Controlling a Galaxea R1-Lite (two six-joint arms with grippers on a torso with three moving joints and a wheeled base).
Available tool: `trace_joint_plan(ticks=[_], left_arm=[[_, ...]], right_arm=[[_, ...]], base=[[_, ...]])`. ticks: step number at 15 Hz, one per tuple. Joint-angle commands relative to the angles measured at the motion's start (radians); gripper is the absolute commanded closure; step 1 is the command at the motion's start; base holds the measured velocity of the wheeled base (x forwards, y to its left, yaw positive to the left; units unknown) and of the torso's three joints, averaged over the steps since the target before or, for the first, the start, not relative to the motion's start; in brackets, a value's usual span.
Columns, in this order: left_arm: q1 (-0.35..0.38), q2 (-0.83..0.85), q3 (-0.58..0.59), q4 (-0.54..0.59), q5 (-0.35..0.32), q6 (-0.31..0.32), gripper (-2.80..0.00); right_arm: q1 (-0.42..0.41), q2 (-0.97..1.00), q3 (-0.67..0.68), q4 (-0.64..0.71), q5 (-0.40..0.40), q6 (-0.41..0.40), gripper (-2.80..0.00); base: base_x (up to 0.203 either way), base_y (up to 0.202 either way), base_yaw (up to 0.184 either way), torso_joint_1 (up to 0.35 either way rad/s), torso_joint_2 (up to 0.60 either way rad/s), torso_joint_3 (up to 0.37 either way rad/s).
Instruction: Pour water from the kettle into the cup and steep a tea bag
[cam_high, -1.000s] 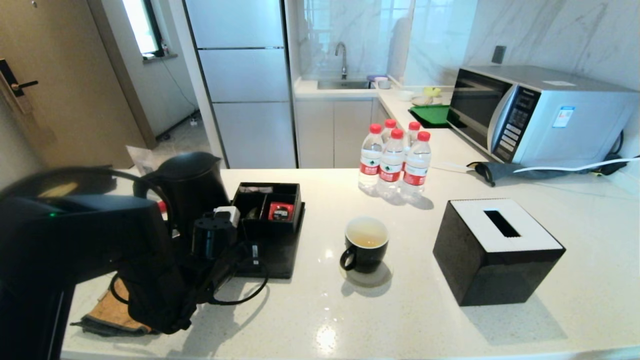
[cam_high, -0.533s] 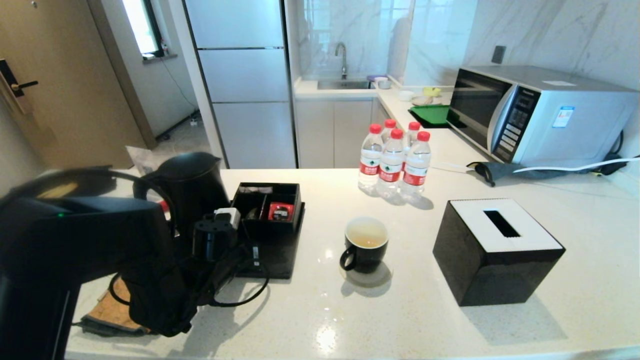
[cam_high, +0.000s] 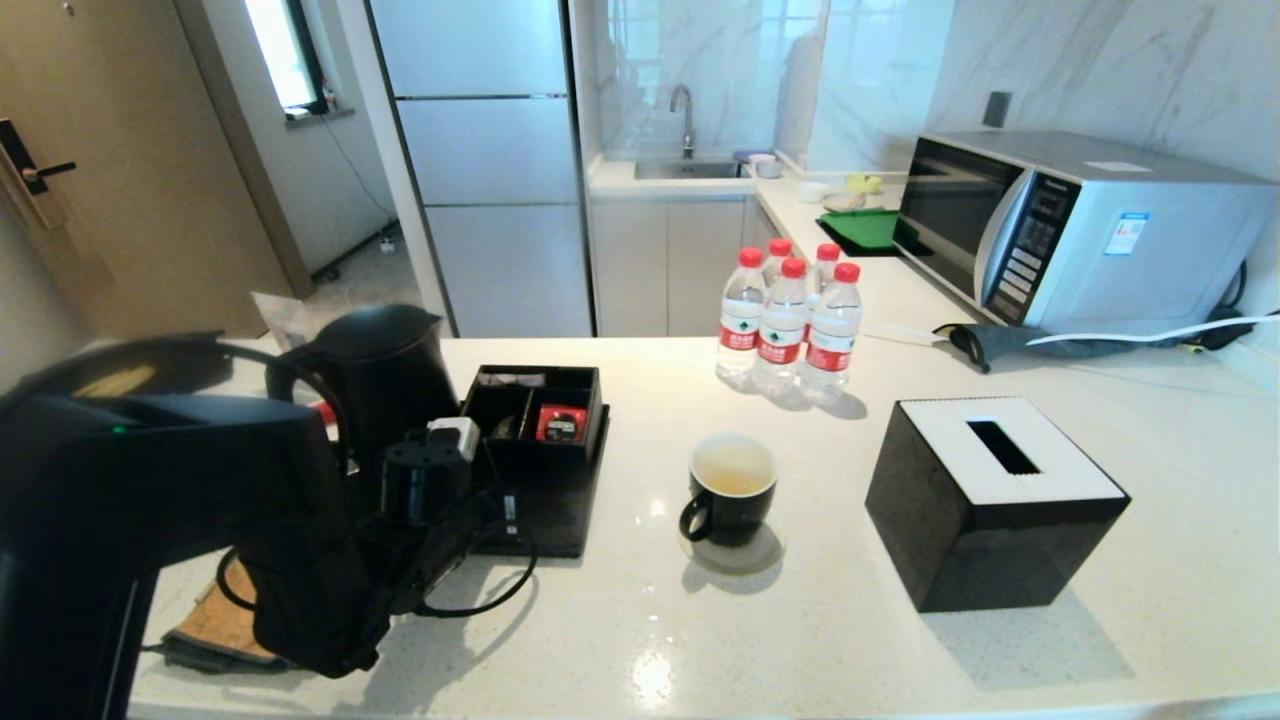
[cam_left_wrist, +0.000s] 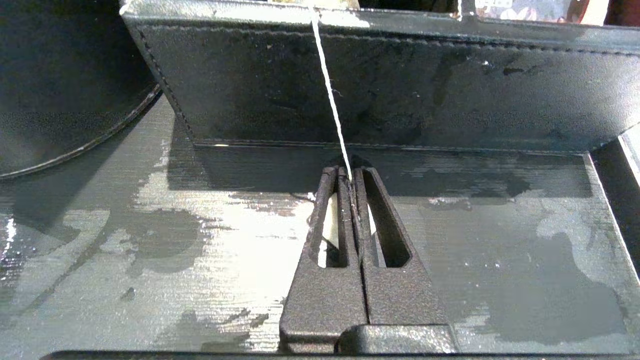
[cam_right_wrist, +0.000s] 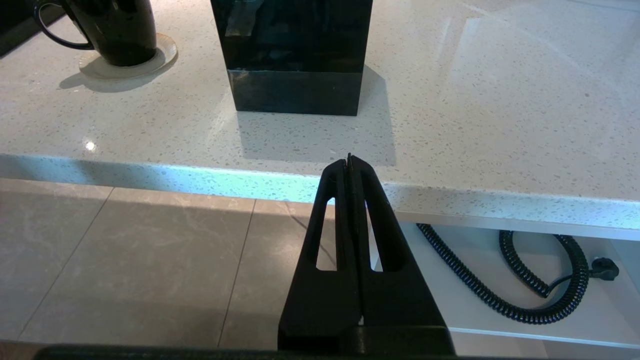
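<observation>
The black kettle stands at the left of the counter. Right of it is a black organiser box on a black tray. My left gripper hovers low over that tray, in front of the box wall, shut on the tea bag's thin white string. The string runs up over the wall; the bag itself is hidden. The black cup sits mid-counter on a coaster, holding pale yellowish water. My right gripper is shut and empty, just off the counter's front edge and above its height.
A black tissue box stands right of the cup. Several red-capped bottles stand behind it, and a microwave is at the back right. A red sachet lies in the organiser. A coiled cable lies under the counter.
My left arm has only shifted a little in place by the organiser box. The cup, kettle and right arm have not moved.
</observation>
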Motion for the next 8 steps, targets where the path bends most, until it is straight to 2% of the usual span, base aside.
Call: trace_joint_plan(ticks=[1, 8], left_arm=[[0.0, -0.001, 0.004, -0.005, 0.002, 0.0, 0.0], [0.01, -0.057, 0.028, -0.005, 0.005, 0.002, 0.0]], right_arm=[[0.0, 0.001, 0.0, 0.001, 0.001, -0.001, 0.0], [0.0, 0.001, 0.0, 0.001, 0.001, -0.001, 0.0]], base=[[0.0, 0.0, 0.0, 0.0, 0.0, 0.0], [0.0, 0.0, 0.0, 0.0, 0.0, 0.0]])
